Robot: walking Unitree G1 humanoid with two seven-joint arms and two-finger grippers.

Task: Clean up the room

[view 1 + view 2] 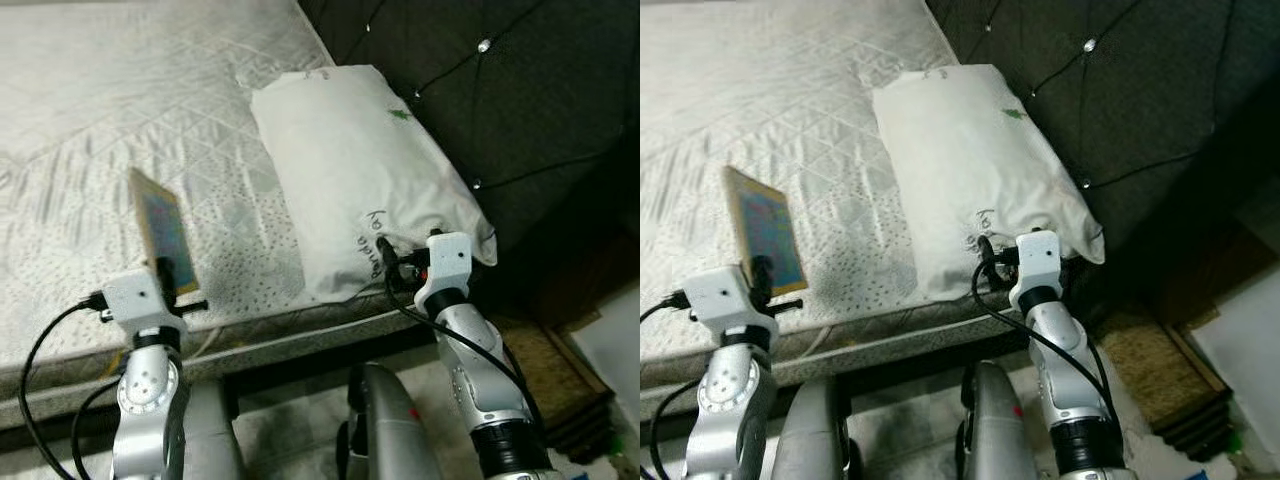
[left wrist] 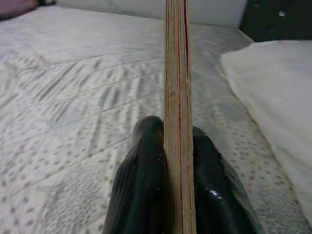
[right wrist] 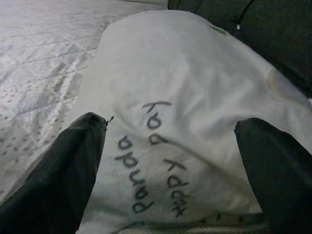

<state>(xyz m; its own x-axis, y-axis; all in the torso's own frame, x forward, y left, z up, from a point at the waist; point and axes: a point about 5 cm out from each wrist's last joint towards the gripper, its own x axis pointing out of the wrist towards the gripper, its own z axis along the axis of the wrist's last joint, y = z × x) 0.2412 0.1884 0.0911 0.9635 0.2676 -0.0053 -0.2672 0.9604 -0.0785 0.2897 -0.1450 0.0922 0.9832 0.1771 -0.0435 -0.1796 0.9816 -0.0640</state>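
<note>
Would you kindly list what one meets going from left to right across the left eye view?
Left gripper shut on the thin tan-edged book with a blue cover → white pillow with handwriting → right gripper, jaws open at the pillow's near end → dark tufted headboard.

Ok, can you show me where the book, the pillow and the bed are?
book (image 1: 163, 232): left eye view, on its colourful cover.
pillow (image 1: 350, 160): left eye view, on the middle of its white top.
bed (image 1: 120, 90): left eye view, on the bare quilted mattress.
</note>
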